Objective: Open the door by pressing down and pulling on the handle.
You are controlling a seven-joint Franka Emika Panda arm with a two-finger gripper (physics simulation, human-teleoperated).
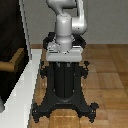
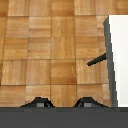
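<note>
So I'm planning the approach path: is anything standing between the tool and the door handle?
Nothing visible does. The handle juts from the door at the exterior view's left, and only open space and the white frame lie between it and the tool above the pedestal.

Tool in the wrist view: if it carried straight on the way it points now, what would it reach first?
Most likely the wooden floor, which fills the view ahead of the tool. The handle and white frame lie off to one side; depth is unclear.

Handle (image 1: 14, 60) juts from door (image 1: 10, 40), exterior view's left of pedestal (image 1: 65, 85).
</note>
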